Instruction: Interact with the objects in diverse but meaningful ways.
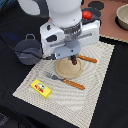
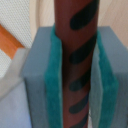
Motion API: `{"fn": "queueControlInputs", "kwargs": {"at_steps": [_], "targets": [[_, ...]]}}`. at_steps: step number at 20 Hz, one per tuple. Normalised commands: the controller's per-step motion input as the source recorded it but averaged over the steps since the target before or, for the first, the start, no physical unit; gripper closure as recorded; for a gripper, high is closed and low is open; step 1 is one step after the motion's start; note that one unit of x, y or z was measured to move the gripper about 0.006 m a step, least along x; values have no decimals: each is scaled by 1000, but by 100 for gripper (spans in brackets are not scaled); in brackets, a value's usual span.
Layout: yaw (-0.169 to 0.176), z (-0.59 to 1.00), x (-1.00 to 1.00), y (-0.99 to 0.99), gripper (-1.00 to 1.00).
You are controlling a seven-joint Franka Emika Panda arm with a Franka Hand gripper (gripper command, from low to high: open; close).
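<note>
My gripper (image 1: 73,58) is shut on the brown sausage (image 1: 74,62) and holds it level just over a round tan plate (image 1: 62,70). In the wrist view the sausage (image 2: 75,35), brown with dark stripes, lies between the grey fingers (image 2: 35,80) with teal pads (image 2: 52,75). The yellow block (image 1: 41,88) lies on the striped mat near its front corner. The grey two-handled pot (image 1: 27,50) stands off the mat at the exterior view's left. The red tomato (image 1: 87,15) sits behind the arm. The banana and the long-handled pan are out of view.
A fork (image 1: 64,79) and a knife (image 1: 87,59), both with orange handles, lie on the striped mat (image 1: 95,95) on either side of the plate. A tan bowl (image 1: 122,17) stands at the back right. The arm's white body hides the middle back.
</note>
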Motion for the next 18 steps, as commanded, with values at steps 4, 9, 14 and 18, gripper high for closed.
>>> {"fn": "queueControlInputs", "kwargs": {"at_steps": [4, 9, 14, 18], "targets": [[0, -47, 404, 0, 100], [-27, -4, 530, 0, 100], [-46, 0, 531, -2, 100], [-42, 0, 505, 0, 100]]}}
